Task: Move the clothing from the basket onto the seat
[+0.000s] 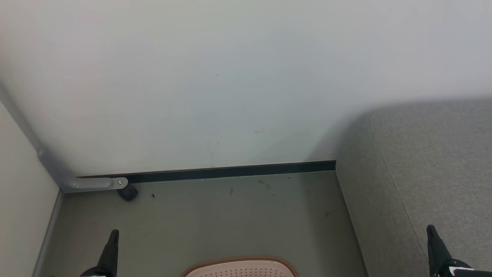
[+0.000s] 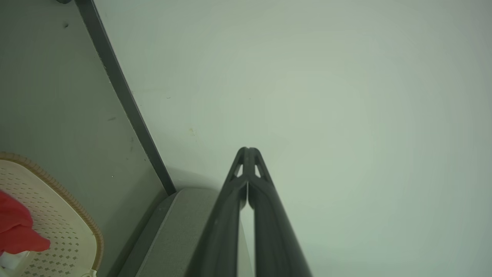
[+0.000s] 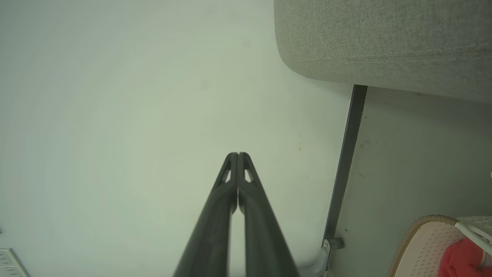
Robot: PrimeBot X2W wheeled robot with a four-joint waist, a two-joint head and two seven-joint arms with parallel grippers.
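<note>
Left gripper (image 1: 113, 235) sits near left, fingers pressed together, holding nothing. Basket (image 1: 241, 261) is on the floor (image 1: 230, 207) at near centre, between the arms. Clothing (image 2: 17, 231), red, lies inside the basket. Seat (image 1: 423, 161) is on the right, just beside the basket, no red on its visible part. Right gripper (image 1: 431, 231) is near right over the seat's edge, likewise closed and empty. Looks like step zero: reach, grab, lift and carry right are all left to do.

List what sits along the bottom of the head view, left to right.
left tool → basket → right tool. The seat spreads behind the right tool, so it has no place in the order.
</note>
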